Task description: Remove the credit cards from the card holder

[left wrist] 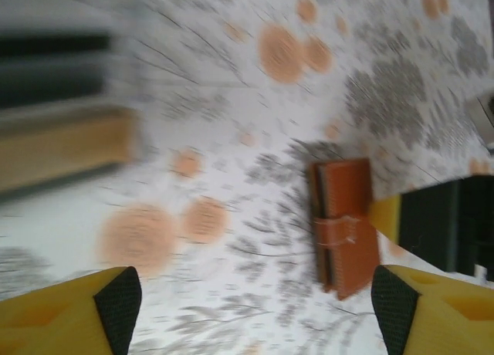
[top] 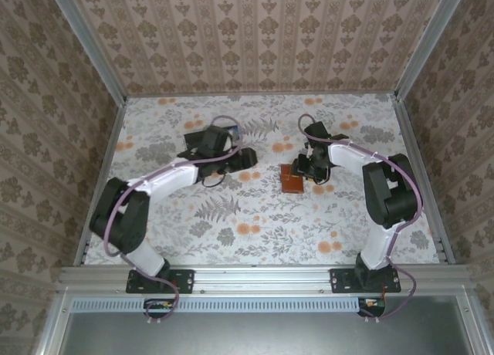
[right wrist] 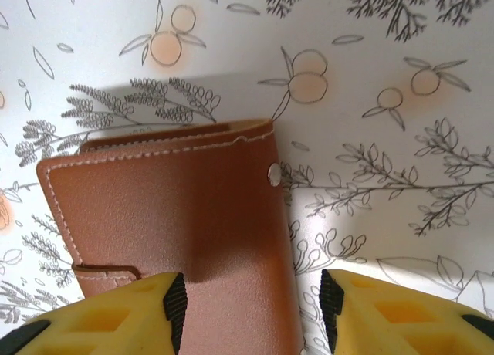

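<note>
The card holder (top: 292, 179) is a small brown leather wallet lying closed on the floral table, near the middle. The credit cards are hidden inside it. My right gripper (top: 307, 172) is at its right side. In the right wrist view the card holder (right wrist: 170, 208) has a snap stud and a strap, and my right gripper (right wrist: 253, 312) stands open astride its right edge, with a gap at the right pad. My left gripper (top: 253, 157) hovers left of it. The blurred left wrist view has the card holder (left wrist: 346, 224) ahead of my open left gripper (left wrist: 256, 309), by the right fingertip.
A metal frame (top: 108, 162) and patterned walls enclose the flowered tablecloth (top: 231, 231). The right arm's yellow finger and black body (left wrist: 440, 224) stand just beyond the wallet in the left wrist view. A blurred tray stands at that view's left side.
</note>
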